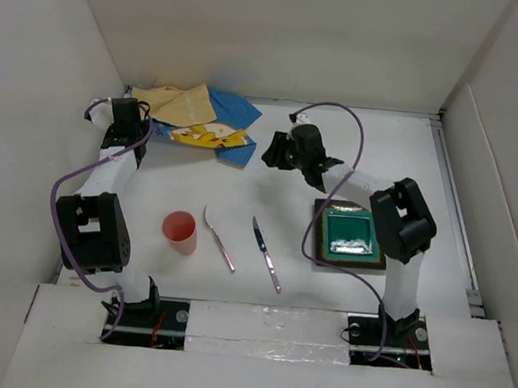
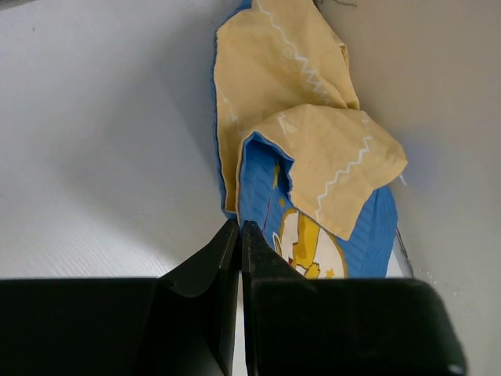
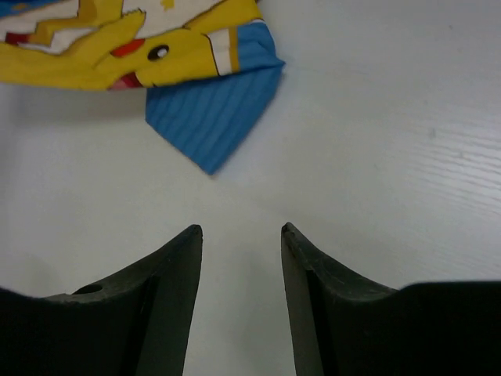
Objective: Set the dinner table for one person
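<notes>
Inspected the white tabletop (image 1: 241, 192), which spans the whole working area between the side walls. Found a blue placemat (image 1: 202, 121) with a yellow cartoon print lying crumpled and folded over itself at the far left corner, its pale yellow underside turned up in places.

Observed the left fingers (image 2: 239, 229) closed tight together, tips at the near edge of the placemat close to the left wall. Could not tell whether any cloth is pinched between them.

Observed the right fingers (image 1: 270, 151) parted, holding nothing, over bare tabletop just beside the placemat's blue corner toward the middle of the far edge.

Noted toward the near edge, left of centre, a pink cup (image 1: 179, 231) standing upright. Noted a spoon (image 1: 219, 239) lying just right of the cup, apart from it, and a knife (image 1: 266, 254) lying right of the spoon, both angled the same way.

Noted toward the right edge a green square dish (image 1: 351, 236) resting on a dark mat (image 1: 321, 261), with something silvery inside, partly hidden by the right arm.
</notes>
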### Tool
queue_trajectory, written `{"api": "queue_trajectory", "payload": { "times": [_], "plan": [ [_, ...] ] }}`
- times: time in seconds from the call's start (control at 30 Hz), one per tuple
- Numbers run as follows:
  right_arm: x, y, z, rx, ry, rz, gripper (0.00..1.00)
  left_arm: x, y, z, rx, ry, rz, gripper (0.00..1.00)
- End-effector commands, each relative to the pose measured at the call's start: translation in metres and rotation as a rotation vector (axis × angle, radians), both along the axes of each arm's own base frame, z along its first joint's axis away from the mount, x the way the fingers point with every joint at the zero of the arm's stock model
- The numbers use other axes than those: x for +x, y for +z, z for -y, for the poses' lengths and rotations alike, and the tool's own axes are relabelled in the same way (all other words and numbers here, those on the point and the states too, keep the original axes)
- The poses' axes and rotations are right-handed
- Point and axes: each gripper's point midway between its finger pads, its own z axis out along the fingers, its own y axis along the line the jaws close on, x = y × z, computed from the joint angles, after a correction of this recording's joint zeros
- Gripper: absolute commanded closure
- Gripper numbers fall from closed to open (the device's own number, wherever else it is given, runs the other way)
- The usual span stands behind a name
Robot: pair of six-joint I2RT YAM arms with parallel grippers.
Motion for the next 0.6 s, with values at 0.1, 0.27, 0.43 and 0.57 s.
{"api": "queue_trajectory", "payload": {
  "times": [0.1, 0.27, 0.43, 0.57],
  "plan": [
    [0.041, -0.001, -0.057, 0.111, -0.088, -0.093, 0.44, -0.003, 0.041, 0.011, 0.015, -0.072, 0.083, 1.00],
    [0.038, -0.033, -0.086, 0.132, -0.111, -0.197, 0.45, -0.003, 0.052, 0.012, 0.020, -0.080, 0.116, 1.00],
    [0.037, -0.048, -0.084, 0.094, -0.188, -0.201, 0.51, -0.002, 0.045, 0.013, 0.013, -0.081, 0.110, 1.00],
    [0.043, -0.057, -0.085, 0.082, -0.212, -0.217, 0.54, -0.001, 0.043, 0.012, 0.013, -0.080, 0.105, 1.00]
  ]
}}
